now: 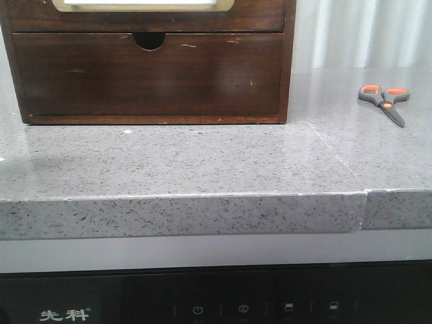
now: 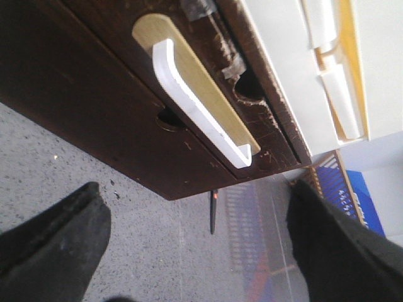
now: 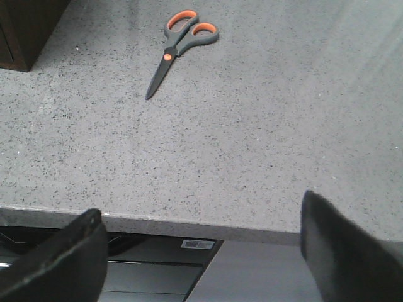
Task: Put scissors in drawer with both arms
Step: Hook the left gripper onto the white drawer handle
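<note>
Nothing is done yet: the scissors lie at the front view's right on the worktop, the drawer apparently closed. Both grippers gape, empty.

we see wooden box on counter, far back on left. in box, drawer sits on top, notch drawer right under it. scissors lie flat on counter, well off to right of box, touching nothing. counter edge runs across near us, control panel below it.
</note>
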Tool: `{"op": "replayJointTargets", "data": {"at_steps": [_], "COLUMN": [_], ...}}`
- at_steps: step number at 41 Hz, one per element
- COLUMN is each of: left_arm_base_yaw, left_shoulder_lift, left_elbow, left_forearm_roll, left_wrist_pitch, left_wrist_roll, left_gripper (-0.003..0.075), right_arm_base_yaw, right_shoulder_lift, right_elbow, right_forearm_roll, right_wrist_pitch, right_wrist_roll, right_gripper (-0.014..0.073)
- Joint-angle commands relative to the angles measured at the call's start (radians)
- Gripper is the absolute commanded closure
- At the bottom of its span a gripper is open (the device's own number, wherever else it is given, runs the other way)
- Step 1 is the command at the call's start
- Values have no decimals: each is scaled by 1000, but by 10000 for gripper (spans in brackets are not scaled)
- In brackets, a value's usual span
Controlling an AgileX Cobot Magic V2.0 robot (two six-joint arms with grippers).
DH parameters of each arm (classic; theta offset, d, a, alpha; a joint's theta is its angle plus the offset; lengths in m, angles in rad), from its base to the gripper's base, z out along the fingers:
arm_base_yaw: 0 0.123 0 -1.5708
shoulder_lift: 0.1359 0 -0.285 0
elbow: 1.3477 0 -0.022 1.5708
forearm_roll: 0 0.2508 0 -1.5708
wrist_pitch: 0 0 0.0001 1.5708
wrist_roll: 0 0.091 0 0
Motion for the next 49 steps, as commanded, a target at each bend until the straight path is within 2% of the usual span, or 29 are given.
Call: {"op": "replayJointTargets", "data": {"at_steps": [1,5,22,39,43,49], "left_arm_base_yaw": [-8,-8,-8,-8,-8,-8], "left_shoulder_lift": [71,145,426,568,579,580], "left_elbow": [-27,-31,-201,-355,-369,-369], "left_forearm_roll": [-188,-286,-286,-286,-286,-286], "left_wrist_pitch": [88,155,327,339,337,345], "left_wrist_roll": [123,222,267,267,267,267], "left_gripper": [157,157,157,162,215,363], "right_arm_base_yaw": [-1,-1,-1,-1,-1,-1], "right_shoulder_lift": [16,16,16,16,16,16], "right_elbow": [-25,-25,-25,-25,-25,-25], "right_forearm_roll": [-7,-7,-7,-7,-7,-7], "right_wrist_pitch": [-65,-65,-65,-64,-63,-62], "right_wrist_roll": [-7,-7,-7,-7,-7,-7], "right_gripper": [-42,-42,-42,-42,-42,-42]}}
